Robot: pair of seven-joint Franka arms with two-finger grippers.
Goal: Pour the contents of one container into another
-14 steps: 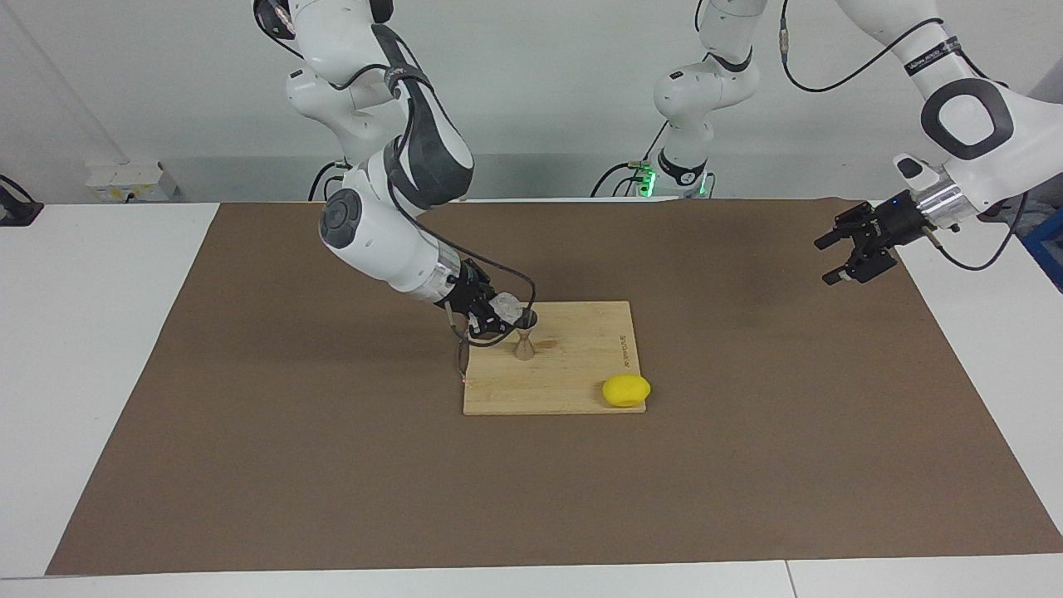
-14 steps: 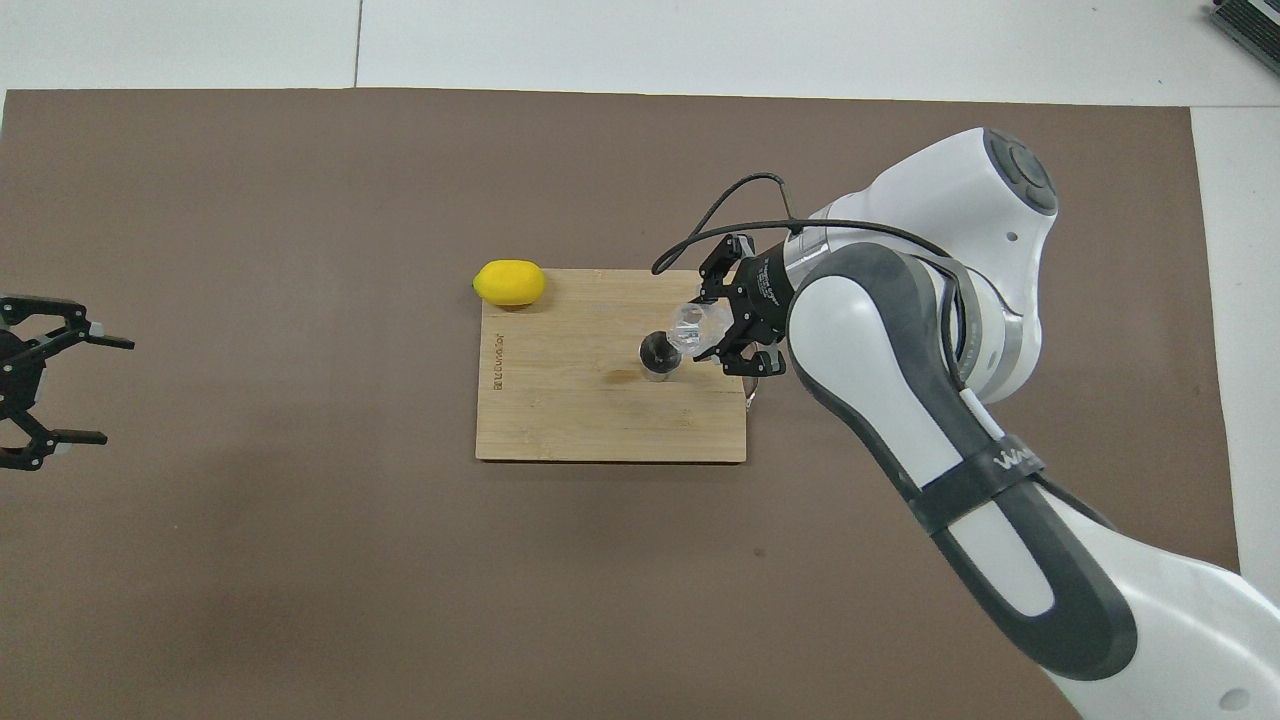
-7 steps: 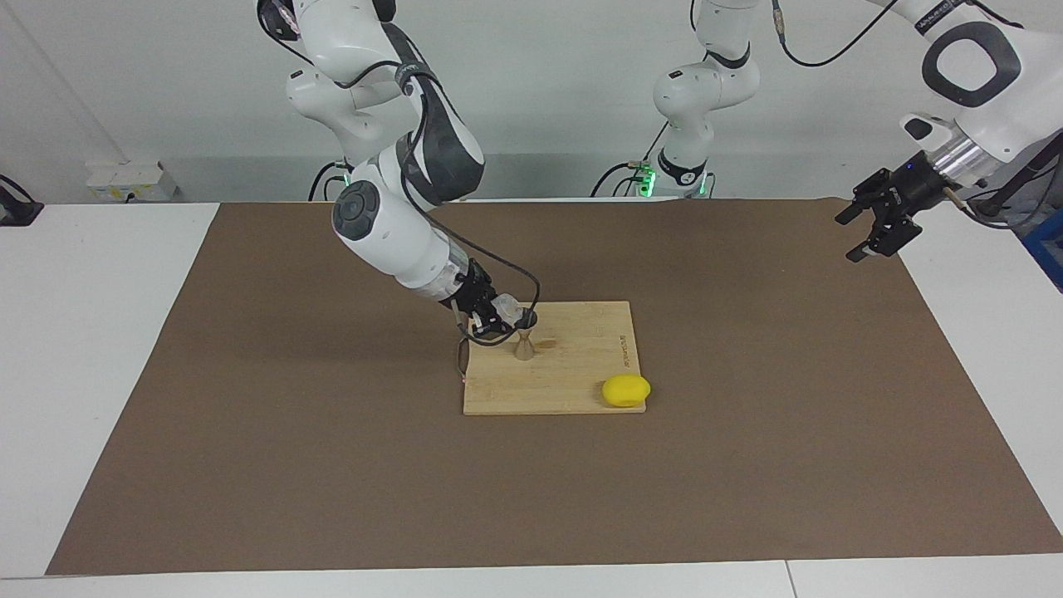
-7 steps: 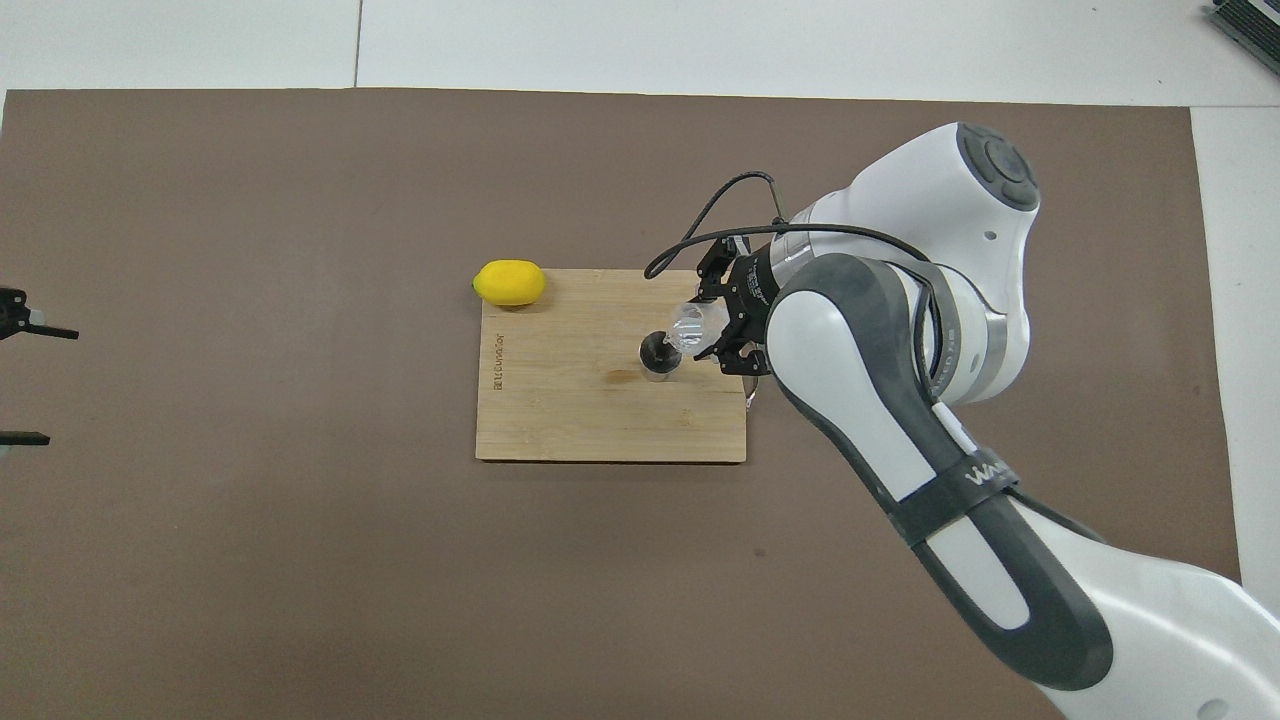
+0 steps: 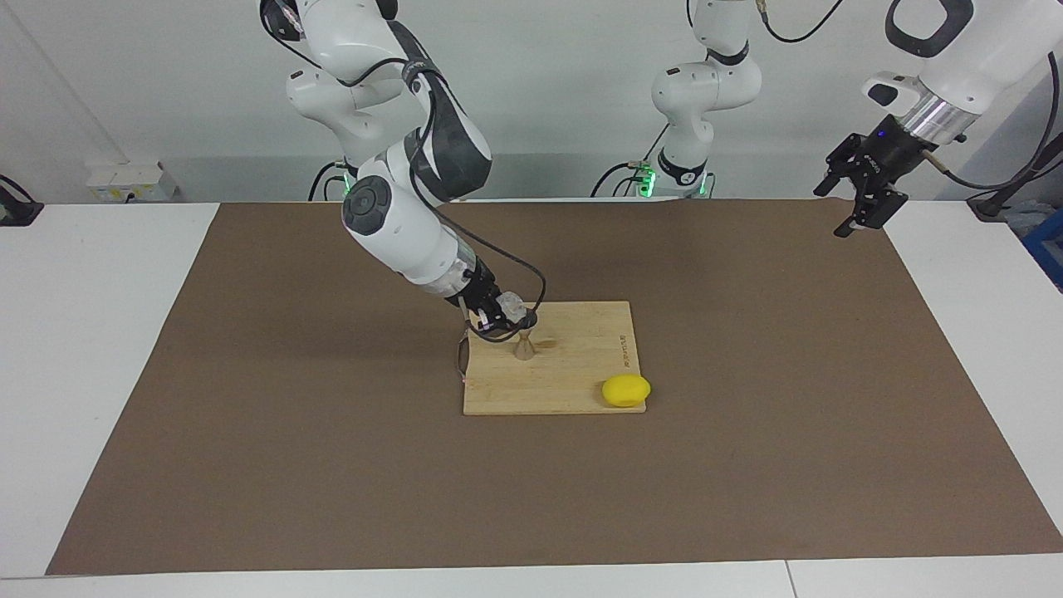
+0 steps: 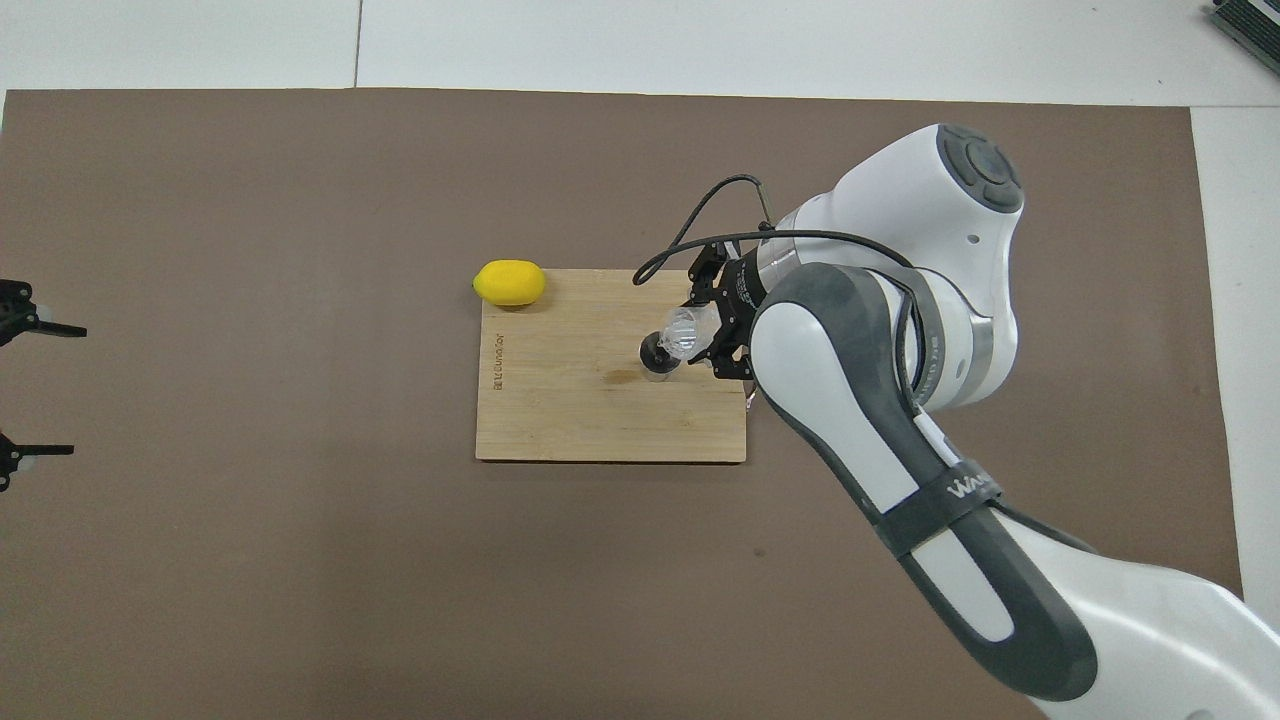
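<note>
Low in the facing frame, the brown mat [image 5: 332, 482] lies bare and wide right down to the strip of white tabletop [image 5: 498, 581] at the bottom edge. At the frame's middle sits the bamboo cutting board [image 5: 573, 374], a lemon [image 5: 626, 390] on its lower right corner, slightly overhanging the edge. The steel jigger [image 5: 524, 345] stands upright on the board near its upper left part. Directly above it, the right hand [image 5: 505, 317] is clamped on the clear glass tumbler [image 5: 512, 311], tipped with its mouth at the jigger's rim. In the upper right, the left hand [image 5: 864, 187] hangs high above the mat's corner, its fingers spread apart, holding nothing.
</note>
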